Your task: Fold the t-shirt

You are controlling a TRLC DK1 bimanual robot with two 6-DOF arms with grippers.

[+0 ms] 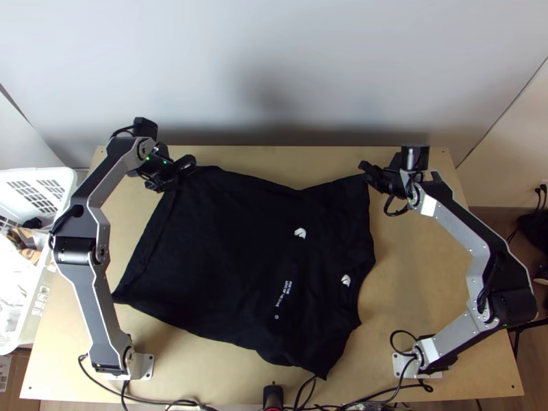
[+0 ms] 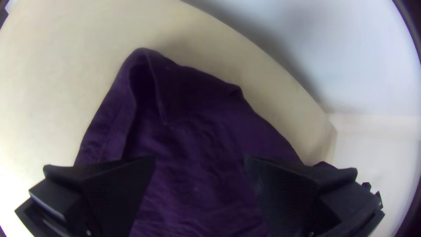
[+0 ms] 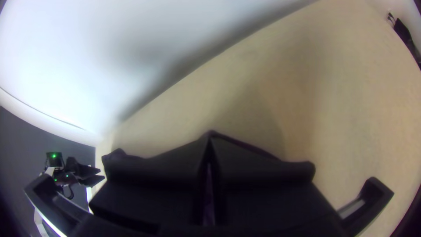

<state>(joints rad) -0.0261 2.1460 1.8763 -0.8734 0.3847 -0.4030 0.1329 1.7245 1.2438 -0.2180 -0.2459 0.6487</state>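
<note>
A white basket [image 1: 67, 179] holds jumbled things [image 1: 14, 282] beside the wooden table [image 1: 411, 274] — pale wall [image 1: 274, 61] beyond.

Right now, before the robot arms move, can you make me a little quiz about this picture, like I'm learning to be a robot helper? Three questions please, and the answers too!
1. True or false: the left end effector has its two fingers spread apart.
2. What is the right end effector pinching?
A) the white basket
B) an edge of the black t-shirt
C) a cable
3. Fill in the blank: the small prints on the t-shirt are ____ in colour.

Key: 1 true; 2 B; 3 white
</note>
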